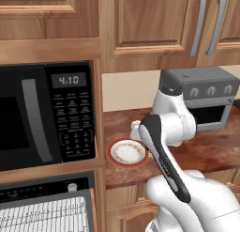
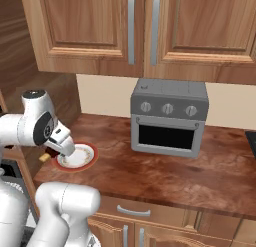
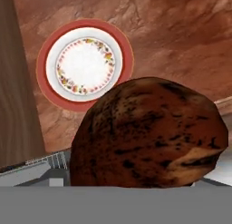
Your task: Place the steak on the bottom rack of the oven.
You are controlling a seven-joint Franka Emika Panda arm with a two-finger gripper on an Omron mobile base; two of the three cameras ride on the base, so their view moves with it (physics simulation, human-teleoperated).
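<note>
The steak (image 3: 147,134) is looming large and close in the hand view, a dark brown lump with pale tan patches covering the lower middle of that view, right where the fingers would be rising, so it is sitting at the hand; whether the fingers are clamping it cannot be told, since the meat is hiding them. Behind it in that view the red-rimmed white plate (image 3: 45,82) with a flowered ring is lying bare on the reddish-brown desk (image 3: 181,46), and a strip of silver rack is peeking out at the lower left. In the left base view the plate (image 1: 127,153) is resting on the desk (image 1: 211,151) just beside the black microwave (image 1: 47,116), whose display is reading 4:10, with the white arm bending over the plate's right side. Below the microwave the oven (image 1: 44,205) is showing its black control strip, small silver knob and wire racks. The grey three-knob toaster oven (image 2: 169,118) is standing further along the desk under wooden cabinets (image 2: 125,26), well apart from the plate.
</note>
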